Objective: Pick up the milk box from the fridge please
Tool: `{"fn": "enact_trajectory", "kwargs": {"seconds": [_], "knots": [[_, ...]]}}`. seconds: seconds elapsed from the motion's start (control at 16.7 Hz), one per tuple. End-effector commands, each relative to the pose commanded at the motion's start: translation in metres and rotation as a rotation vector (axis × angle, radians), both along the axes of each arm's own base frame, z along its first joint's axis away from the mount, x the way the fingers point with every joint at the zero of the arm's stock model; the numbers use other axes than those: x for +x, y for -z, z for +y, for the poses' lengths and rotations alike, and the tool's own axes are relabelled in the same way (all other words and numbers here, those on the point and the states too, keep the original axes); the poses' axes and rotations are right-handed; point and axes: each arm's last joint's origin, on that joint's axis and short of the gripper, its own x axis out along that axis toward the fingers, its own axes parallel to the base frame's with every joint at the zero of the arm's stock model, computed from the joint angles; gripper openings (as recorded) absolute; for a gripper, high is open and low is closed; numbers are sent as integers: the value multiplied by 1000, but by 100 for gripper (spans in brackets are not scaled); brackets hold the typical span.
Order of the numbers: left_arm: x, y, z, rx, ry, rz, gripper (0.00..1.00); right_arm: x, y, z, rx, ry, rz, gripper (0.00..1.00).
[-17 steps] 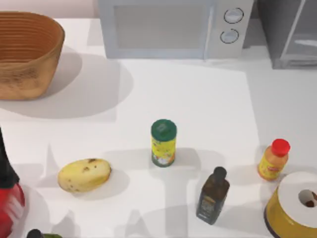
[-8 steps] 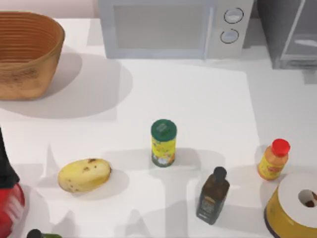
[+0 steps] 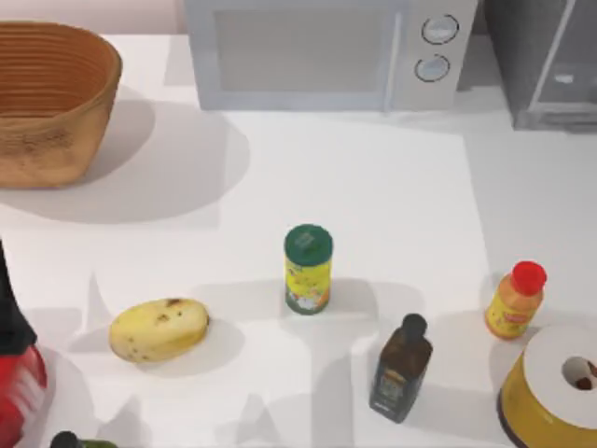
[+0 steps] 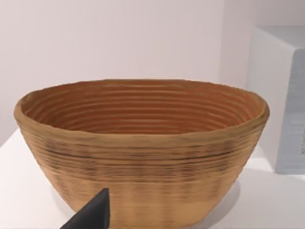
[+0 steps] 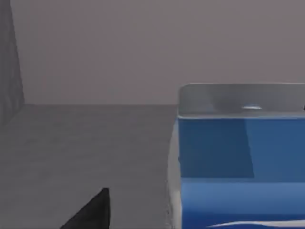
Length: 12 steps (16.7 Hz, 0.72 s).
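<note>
Right gripper's [image 5: 90, 212] spread unclear, close to blue, white-topped milk box [image 5: 240, 157] inside fridge [image 5: 86, 148].

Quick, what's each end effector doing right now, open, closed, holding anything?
Left end effector: cannot be told, facing the basket.
Right end effector: cannot be told, near the milk box.

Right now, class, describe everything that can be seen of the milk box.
The milk box is a bright blue carton with a pale grey-white top and a white mark near its lower edge. It stands upright on the grey floor of the fridge, a plain grey wall behind it. Nothing else touches it. A dark fingertip of the right gripper shows nearby, apart from it.
</note>
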Motion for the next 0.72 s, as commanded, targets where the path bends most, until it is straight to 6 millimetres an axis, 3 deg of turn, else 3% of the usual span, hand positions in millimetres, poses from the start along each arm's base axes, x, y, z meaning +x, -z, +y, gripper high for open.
{"fn": "enact_trajectory", "kwargs": {"seconds": [0.18, 0.42, 0.72], "knots": [[0, 0, 0, 0, 0, 0, 100, 17, 0, 1, 1, 0, 4, 100], [0, 0, 0, 0, 0, 0, 100, 18, -1, 1, 1, 0, 6, 100], [0, 0, 0, 0, 0, 0, 100, 18, -1, 1, 1, 0, 6, 62]]}}
